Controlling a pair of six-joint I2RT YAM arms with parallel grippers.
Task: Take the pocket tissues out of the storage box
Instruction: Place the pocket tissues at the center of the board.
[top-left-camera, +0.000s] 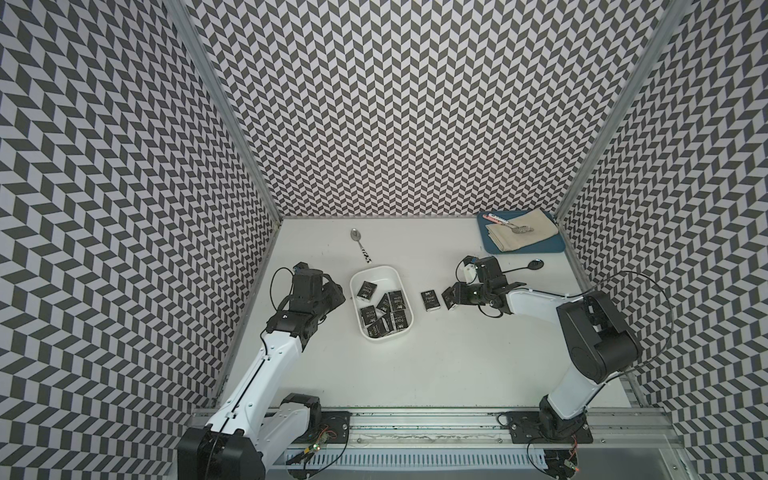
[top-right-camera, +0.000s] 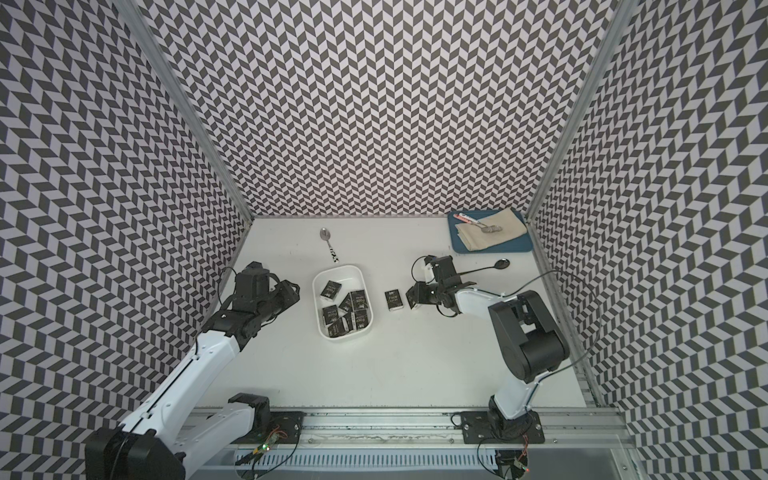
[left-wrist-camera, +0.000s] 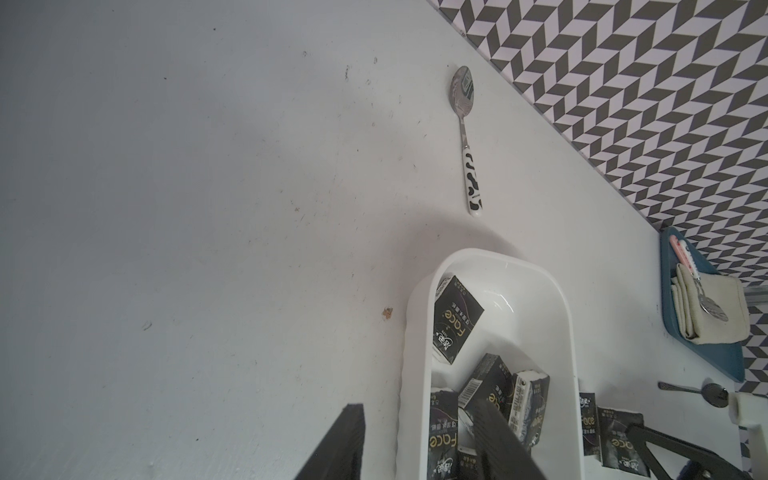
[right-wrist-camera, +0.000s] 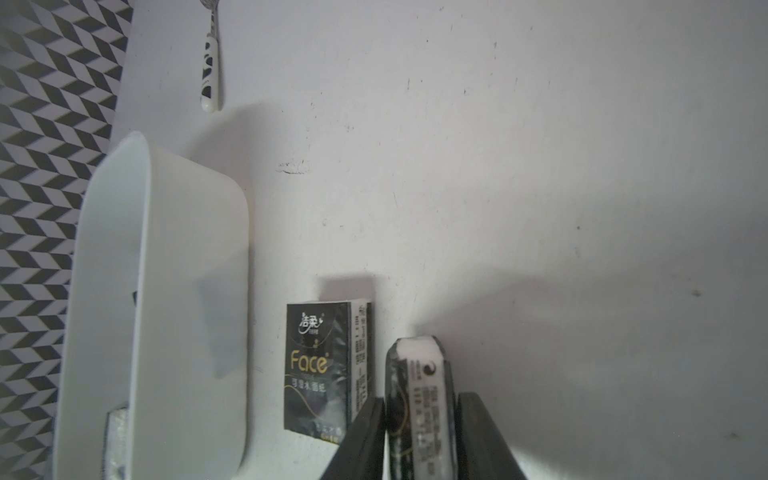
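Nearest you, the white table (top-left-camera: 457, 365) is lying bare in front of the rail. Moving out, your left gripper (top-left-camera: 337, 296) is hovering just beside the storage box (top-left-camera: 380, 274), on its left side. In the left wrist view its fingers (left-wrist-camera: 336, 449) are standing well apart with the box's wall and some packets inside the box showing between them, so it is gaping and carrying nothing.

The box is sitting about mid-table. Most of the pocket tissues (top-left-camera: 395, 301) are lying jumbled inside it, some flat and some tipped on edge against one another.

To the box's right, a loose packet (top-right-camera: 393, 300) is lying flat on the table, outside the box. Just beside that one, your right gripper (right-wrist-camera: 422, 397) is bracketing an upright packet (right-wrist-camera: 419, 374) that is standing on its narrow side. The jaws are sitting only narrowly parted, close against both its faces. You cannot tell whether they are pressing it or merely flanking it.

Farther out, a black spoon (top-left-camera: 536, 264) is lying beyond the right wrist. A cow-patterned spoon (top-left-camera: 365, 255) is lying beyond the box, its handle end near the far rim.

In the far right corner, a blue tray (top-left-camera: 485, 237) is holding a folded beige cloth (top-left-camera: 534, 230), and a pale-handled spoon (top-left-camera: 519, 227) is resting on the cloth.
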